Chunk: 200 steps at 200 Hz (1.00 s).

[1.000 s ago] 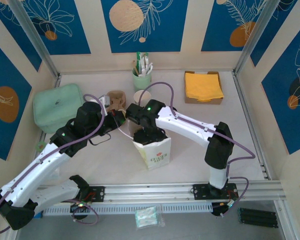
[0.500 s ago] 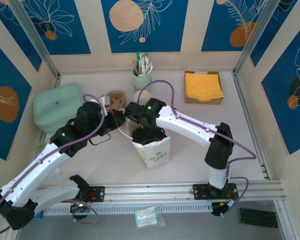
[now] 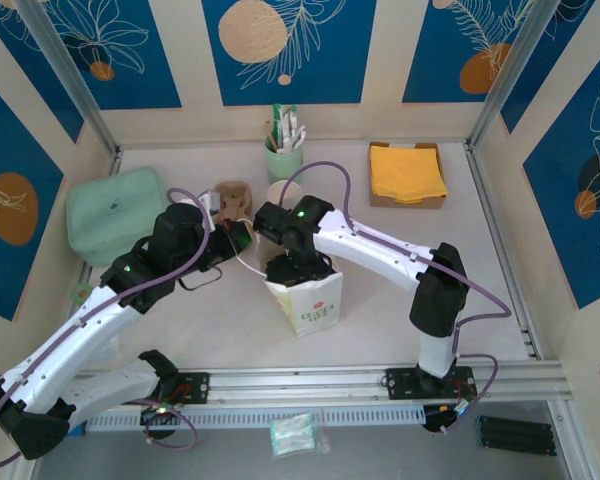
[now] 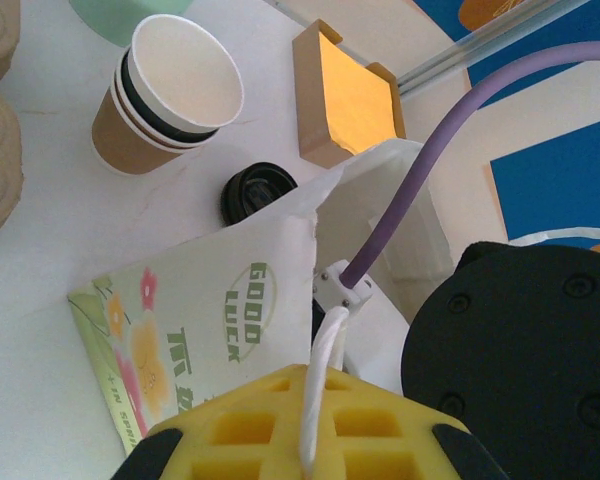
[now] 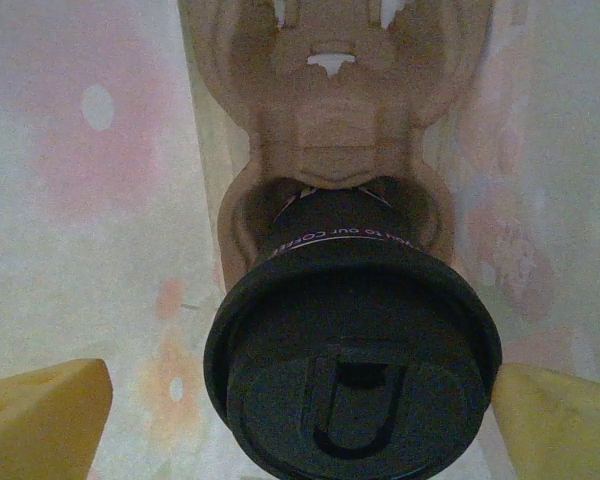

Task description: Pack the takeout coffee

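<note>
The takeout coffee [image 5: 352, 370], a cup under a black lid, stands in a brown pulp carrier [image 5: 330, 130] inside the white paper bag [image 3: 305, 295]. My right gripper [image 5: 302, 410] reaches down into the bag mouth [image 3: 298, 268] and stands open, its yellow fingers [image 5: 40, 420] on either side of the lid; the left one is clearly apart from it. My left gripper [image 4: 310, 440] is shut on the bag's white cord handle [image 4: 325, 370], beside the bag's left top edge [image 3: 238, 238]. The bag's printed side [image 4: 210, 320] faces the left wrist camera.
Behind the bag stand lidless nested paper cups [image 4: 170, 95] and a loose black lid [image 4: 255, 192]. A box of yellow napkins [image 3: 407, 173] sits back right, a green cup of utensils [image 3: 284, 150] at the back, a pale green container [image 3: 115, 210] at left, another pulp carrier [image 3: 232, 197] nearby.
The right gripper's fingers have spread slightly wider inside the bag, and the right arm has shifted a little. The left gripper still holds the handle in place.
</note>
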Available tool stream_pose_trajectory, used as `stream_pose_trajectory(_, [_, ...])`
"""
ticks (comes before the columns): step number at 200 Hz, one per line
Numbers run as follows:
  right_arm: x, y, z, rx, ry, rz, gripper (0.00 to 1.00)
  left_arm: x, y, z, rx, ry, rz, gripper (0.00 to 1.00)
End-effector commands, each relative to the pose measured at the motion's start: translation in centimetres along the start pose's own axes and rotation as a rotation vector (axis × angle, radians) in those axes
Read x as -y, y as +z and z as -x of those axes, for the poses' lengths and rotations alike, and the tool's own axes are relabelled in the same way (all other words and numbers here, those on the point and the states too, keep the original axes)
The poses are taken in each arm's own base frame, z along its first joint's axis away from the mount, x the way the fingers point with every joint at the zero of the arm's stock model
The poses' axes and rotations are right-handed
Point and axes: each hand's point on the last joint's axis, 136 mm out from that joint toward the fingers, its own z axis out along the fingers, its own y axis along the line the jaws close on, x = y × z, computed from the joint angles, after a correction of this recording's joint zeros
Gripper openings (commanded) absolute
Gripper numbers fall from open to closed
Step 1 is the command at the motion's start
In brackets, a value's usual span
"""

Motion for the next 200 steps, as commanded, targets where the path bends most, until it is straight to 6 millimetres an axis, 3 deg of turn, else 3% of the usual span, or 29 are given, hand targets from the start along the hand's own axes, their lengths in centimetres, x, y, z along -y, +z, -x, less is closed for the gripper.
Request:
stream_pose_trajectory(1, [-0.2,0.0,-0.4,-0.021,0.004,0.021,1.0,0.8,-0.1,0.1,-0.003,0.019,-0.021,0.0])
stream_pose_trajectory(102, [-0.6,-1.0,0.6,0.002,0.038,0.104,0.99,0.9,0.3,-0.2,-0.019,0.018,-0.03,0.0])
stream_pose_trajectory(158, [1.0,1.0,0.6,-0.031,0.082,0.023,0.99,0.5,0.4,-0.4,-0.02,0.017,-0.022,0.0])
stream_pose_trajectory(200, [0.9,1.4,0.9,-0.036,0.091,0.043,0.99,0.4,0.6,-0.6,-0.027,0.018,-0.018,0.0])
